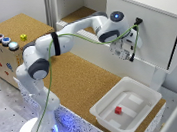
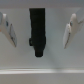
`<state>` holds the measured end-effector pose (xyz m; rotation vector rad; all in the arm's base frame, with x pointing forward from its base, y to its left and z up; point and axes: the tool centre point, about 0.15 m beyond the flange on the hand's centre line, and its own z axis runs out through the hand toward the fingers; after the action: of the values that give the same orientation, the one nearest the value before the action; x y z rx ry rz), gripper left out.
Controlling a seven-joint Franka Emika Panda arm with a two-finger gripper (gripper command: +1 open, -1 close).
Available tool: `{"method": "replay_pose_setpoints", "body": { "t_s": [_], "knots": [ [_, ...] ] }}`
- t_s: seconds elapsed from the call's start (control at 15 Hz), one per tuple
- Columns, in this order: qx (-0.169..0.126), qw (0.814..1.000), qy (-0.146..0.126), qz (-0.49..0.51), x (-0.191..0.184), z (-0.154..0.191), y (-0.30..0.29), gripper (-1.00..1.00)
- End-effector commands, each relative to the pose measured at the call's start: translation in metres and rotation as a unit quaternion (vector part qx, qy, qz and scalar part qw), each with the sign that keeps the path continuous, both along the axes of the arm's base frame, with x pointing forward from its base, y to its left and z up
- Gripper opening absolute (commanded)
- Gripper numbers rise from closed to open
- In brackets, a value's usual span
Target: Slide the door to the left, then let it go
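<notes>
Door (image 1: 150, 28) at the exterior view's right, a big white panel hanging on the cabinet front, with its right end just inside the picture edge. Small dark handle (image 1: 138, 21) near the upper edge, partly covered by the arm's cables. Tool (image 1: 129, 50) pressed up close to the panel, just under the handle; hard to see the fingers here, because the wrist body hides them. In the wrist view, handle (image 2: 38, 32) dark and upright in the middle, blurred, with one pale finger (image 2: 9, 31) on each side, both well apart from it. Tool wide open, holding nothing. Cannot tell whether the fingertips touch the panel. On the desk (image 1: 80, 82) below, white tray (image 1: 146, 93) with a red cube (image 1: 118, 110) inside. Cork box (image 1: 13, 40) with coloured buttons (image 1: 6, 42) at the exterior view's left, cut off at the edge.
</notes>
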<state>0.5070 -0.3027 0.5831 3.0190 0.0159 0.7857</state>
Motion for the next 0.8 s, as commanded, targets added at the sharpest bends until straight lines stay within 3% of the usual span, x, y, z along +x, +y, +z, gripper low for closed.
{"method": "replay_pose_setpoints", "body": {
  "t_s": [0.0, 0.33, 0.73],
  "knots": [
    [0.073, 0.995, 0.048, 0.044, 0.035, 0.017, -0.028, 1.0],
    [0.079, 0.995, 0.041, 0.038, 0.037, 0.014, -0.022, 1.0],
    [0.047, 0.998, 0.024, 0.035, 0.041, 0.016, -0.009, 1.0]
  ]
}}
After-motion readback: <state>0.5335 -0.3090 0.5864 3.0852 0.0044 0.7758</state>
